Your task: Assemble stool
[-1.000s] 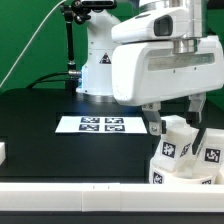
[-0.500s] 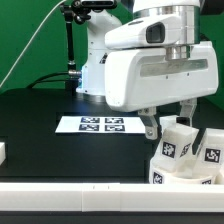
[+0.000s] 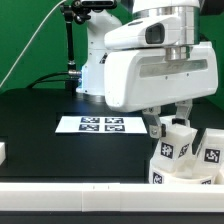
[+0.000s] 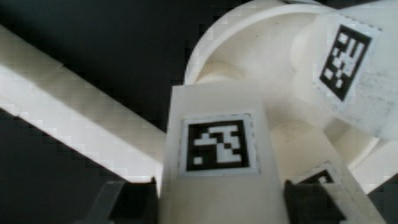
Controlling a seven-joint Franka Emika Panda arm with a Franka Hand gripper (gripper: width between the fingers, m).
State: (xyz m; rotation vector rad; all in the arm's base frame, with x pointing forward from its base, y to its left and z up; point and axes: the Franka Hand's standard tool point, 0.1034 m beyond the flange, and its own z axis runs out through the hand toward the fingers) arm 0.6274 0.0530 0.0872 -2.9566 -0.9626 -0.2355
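Nearest, a long white border rail runs along the black surface. Behind it, at about four o'clock in the exterior view, the hand straddles an upright tagged stool leg above the round seat; it grips the leg. Farther back, around ten o'clock of the leg, lies the marker board.

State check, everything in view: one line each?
Gripper: jaws either side of a leg, gripping it.
Leg: upright between the fingers, by the seat.
Seat: on the table, leg in it or not unclear.
Marker board: flat on the table.
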